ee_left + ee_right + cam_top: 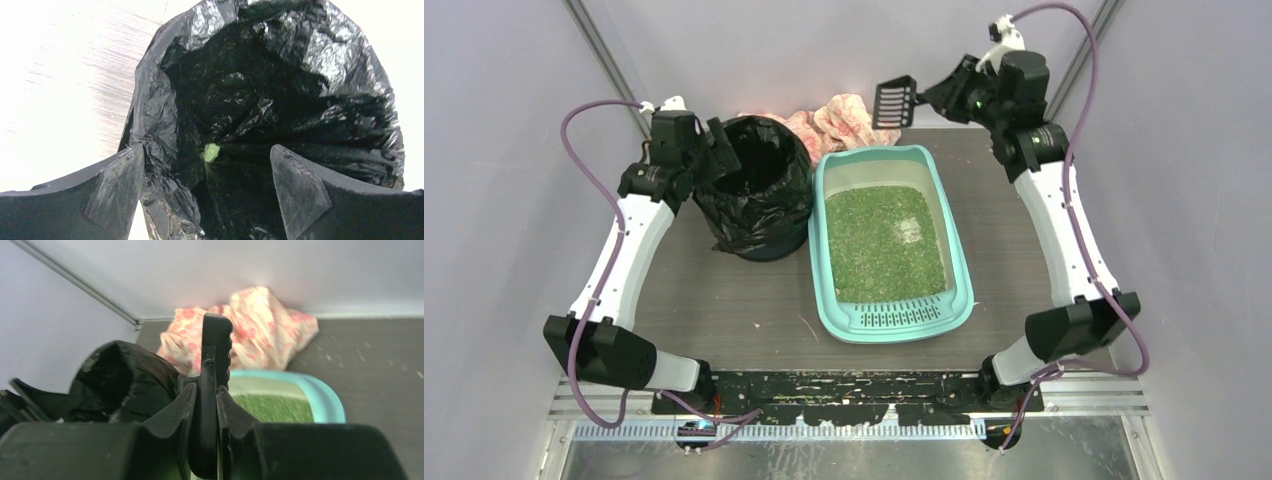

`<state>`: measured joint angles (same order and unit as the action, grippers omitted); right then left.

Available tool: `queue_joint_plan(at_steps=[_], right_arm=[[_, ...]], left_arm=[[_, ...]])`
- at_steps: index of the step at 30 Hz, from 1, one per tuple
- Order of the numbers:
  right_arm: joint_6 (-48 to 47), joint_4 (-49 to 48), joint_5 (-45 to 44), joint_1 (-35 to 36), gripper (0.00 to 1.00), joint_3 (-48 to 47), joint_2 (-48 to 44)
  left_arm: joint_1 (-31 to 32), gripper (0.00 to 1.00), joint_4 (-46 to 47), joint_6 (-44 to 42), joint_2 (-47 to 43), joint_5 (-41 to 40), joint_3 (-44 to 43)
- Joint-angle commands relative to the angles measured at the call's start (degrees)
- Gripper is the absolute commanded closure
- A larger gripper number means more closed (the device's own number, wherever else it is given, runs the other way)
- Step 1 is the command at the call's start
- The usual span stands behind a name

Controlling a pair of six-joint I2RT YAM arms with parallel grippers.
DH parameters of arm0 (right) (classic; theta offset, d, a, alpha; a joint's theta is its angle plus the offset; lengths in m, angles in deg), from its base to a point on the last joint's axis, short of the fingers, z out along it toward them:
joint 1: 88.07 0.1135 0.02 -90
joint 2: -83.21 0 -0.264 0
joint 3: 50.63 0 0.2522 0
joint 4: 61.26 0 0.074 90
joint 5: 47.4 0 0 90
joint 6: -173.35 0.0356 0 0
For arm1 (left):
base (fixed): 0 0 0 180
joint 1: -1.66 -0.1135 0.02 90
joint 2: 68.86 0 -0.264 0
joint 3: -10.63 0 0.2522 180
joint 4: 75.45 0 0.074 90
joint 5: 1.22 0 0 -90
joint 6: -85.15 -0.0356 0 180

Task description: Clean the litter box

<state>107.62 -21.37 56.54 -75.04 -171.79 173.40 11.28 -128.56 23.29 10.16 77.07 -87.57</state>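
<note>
The right gripper clamps a black scoop, whose slotted blade only the top view shows. The left gripper gapes over the bag-lined bin; its wrist view alone reveals a green clump. Beside it, the litter box holds green litter.

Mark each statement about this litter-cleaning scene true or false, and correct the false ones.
1. The right gripper is shut on a black scoop. True.
2. The scoop is buried in the litter. False: it is held in the air, past the far end of the litter box.
3. The left gripper is open at the bag-lined bin. True.
4. The bin stands on the right arm's side of the litter box. False: it stands on the left arm's side.
5. The litter box holds green litter. True.
</note>
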Motion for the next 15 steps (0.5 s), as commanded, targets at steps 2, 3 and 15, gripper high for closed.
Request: queue_joint_plan(at_steps=[2,3,15], right_arm=[[-0.88,1.94,-2.18,0.13,0.99,10.99,-9.60],[-0.92,2.57,-2.05,0.14,0.99,13.20,-10.65],[-6.19,7.77,-4.20,1.82,0.99,26.19,-12.38]], left_arm=[[-0.29,0.08,6.30,5.18,3.08,6.58,-7.40],[-0.23,0.08,6.64,5.90,3.68,7.37,-8.01],[-0.28,0.11,9.23,7.18,2.30,11.39,-5.55]])
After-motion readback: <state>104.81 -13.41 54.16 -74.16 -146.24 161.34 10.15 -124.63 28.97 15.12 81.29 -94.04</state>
